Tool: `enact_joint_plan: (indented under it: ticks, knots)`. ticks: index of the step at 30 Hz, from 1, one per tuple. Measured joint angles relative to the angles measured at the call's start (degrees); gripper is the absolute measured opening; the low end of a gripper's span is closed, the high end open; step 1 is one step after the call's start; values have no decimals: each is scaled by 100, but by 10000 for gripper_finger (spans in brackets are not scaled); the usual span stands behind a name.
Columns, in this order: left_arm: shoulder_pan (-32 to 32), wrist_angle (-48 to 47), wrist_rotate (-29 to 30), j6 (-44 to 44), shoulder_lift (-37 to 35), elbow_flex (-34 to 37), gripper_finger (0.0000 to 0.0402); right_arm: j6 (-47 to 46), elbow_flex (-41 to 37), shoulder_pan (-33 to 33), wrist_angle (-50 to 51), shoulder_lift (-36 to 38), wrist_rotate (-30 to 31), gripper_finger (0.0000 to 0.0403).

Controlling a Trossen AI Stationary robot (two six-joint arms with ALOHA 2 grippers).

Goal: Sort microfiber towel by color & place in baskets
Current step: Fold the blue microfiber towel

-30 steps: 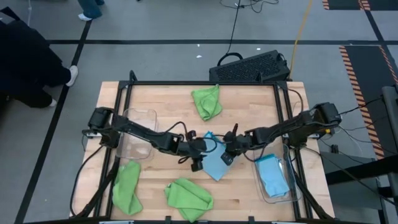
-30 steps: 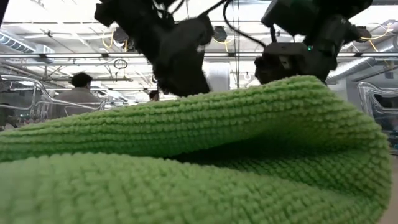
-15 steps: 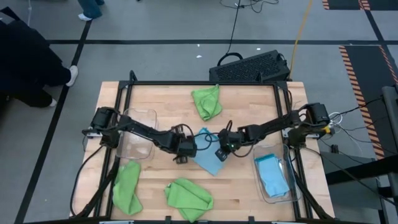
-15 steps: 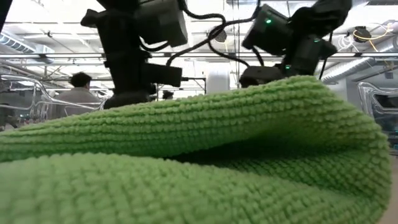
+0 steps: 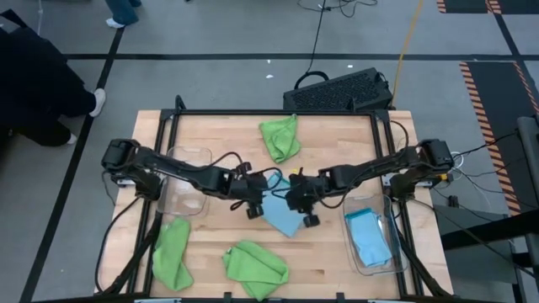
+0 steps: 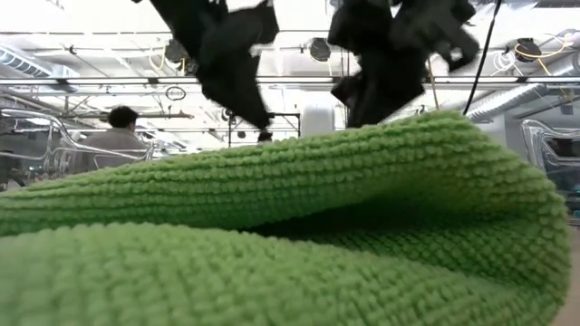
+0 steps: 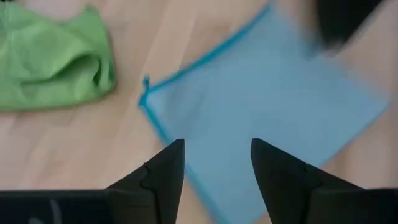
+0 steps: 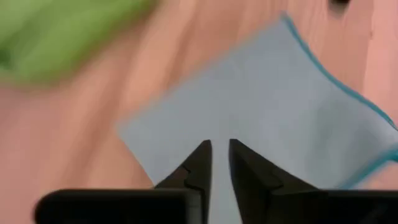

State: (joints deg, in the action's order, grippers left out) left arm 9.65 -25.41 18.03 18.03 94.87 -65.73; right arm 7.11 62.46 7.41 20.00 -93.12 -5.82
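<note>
Both your arms are stretched in low from the table's side edges and meet near the middle of the high view, right over the flat light blue microfiber towel (image 5: 282,215) lying on the pale wooden table (image 5: 337,143).

Your left gripper (image 5: 252,199) sits at the towel's left edge. From its wrist camera the two dark fingers (image 7: 163,171) stand clearly apart with nothing between them, the blue cloth just spread out beyond them.

Your right gripper (image 5: 301,205) is at the towel's right side. Its fingers (image 8: 198,163) are nearly together, only a thin slit between them, and they point down at the blue cloth; I can't tell if they've pinched any of it (that view is blurry).

Other stuff, by place in the high view:
- a crumpled lime green microfiber towel (image 5: 280,137) in the upper middle of the table
- another green towel (image 5: 171,252) at lower left, and a third green one (image 5: 253,268) at lower centre (that one fills the low view (image 6: 272,235))
- a clear plastic rectangular basket (image 5: 187,158) at centre left, under your left arm
- a second clear basket (image 5: 357,257) at lower right with folded light blue towel (image 5: 370,237) lying in it

A black perforated crate (image 5: 341,89) sits on the floor just past the table's top edge.
</note>
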Motion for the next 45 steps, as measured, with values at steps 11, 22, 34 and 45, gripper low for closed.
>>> enact_joint_plan:
  ticks: [11, 22, 34, 45]
  knots:
    - [445, 784, -189, 1916, 280, 17, 189, 2658, -5, -431, 565, -9, -18, 208]
    - [893, 1130, -112, 2274, 827, 4, 243, 2843, -5, -700, 453, -382, -497, 260]
    - [999, 1537, 483, 3604, 1503, 2, 313, 3410, 341, -1004, 198, -1134, -988, 254]
    - [989, 1775, 556, 3284, 2343, -37, 262, 3428, 391, -1066, -168, -1907, -1200, 253]
